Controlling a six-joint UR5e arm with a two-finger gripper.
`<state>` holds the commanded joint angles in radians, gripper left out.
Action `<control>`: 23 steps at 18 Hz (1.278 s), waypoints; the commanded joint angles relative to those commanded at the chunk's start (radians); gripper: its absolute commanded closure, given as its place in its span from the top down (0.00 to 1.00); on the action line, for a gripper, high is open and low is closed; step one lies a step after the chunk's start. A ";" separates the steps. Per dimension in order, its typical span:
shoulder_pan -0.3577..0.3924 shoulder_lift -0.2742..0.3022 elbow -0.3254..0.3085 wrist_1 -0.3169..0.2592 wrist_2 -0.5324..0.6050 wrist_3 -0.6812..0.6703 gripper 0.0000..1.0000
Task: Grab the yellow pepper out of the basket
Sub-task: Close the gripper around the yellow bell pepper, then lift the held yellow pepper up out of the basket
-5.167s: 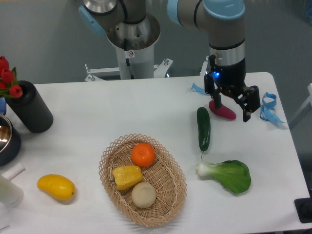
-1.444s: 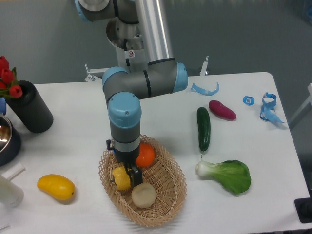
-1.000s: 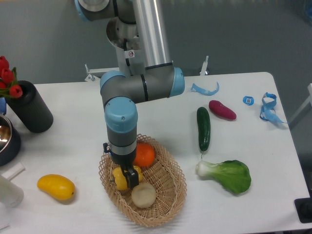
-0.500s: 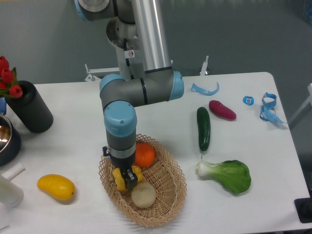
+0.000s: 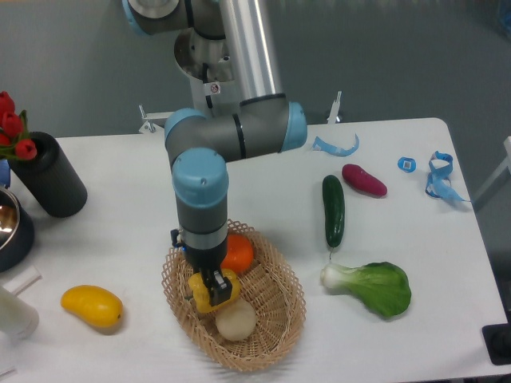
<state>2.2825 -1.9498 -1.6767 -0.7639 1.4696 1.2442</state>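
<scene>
The yellow pepper [image 5: 209,292] is clamped between the fingers of my gripper [image 5: 209,286], which is shut on it. It hangs just above the floor of the tan wicker basket [image 5: 275,323], slightly raised and tilted. My arm comes straight down over the basket's left half and hides the pepper's top. An orange [image 5: 238,253] lies in the basket just right of my wrist. A pale round fruit [image 5: 236,318] lies directly below the pepper.
A yellow mango-like fruit [image 5: 93,306] lies left of the basket. A cucumber [image 5: 333,210], a bok choy [image 5: 374,287] and a purple vegetable [image 5: 364,179] lie to the right. A black cylinder [image 5: 49,175] with red tulips and a dark metal bowl [image 5: 11,227] stand at the left edge.
My gripper came from the table's far right to the basket and shut on the yellow pepper. In the last half second the pepper rose a little and shifted right.
</scene>
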 joint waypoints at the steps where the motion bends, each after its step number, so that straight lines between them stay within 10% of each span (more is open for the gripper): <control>1: 0.008 0.011 0.009 0.000 0.000 -0.009 0.44; 23: 0.190 0.074 0.112 0.000 -0.203 -0.100 0.44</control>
<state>2.4728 -1.8761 -1.5646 -0.7639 1.2671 1.1443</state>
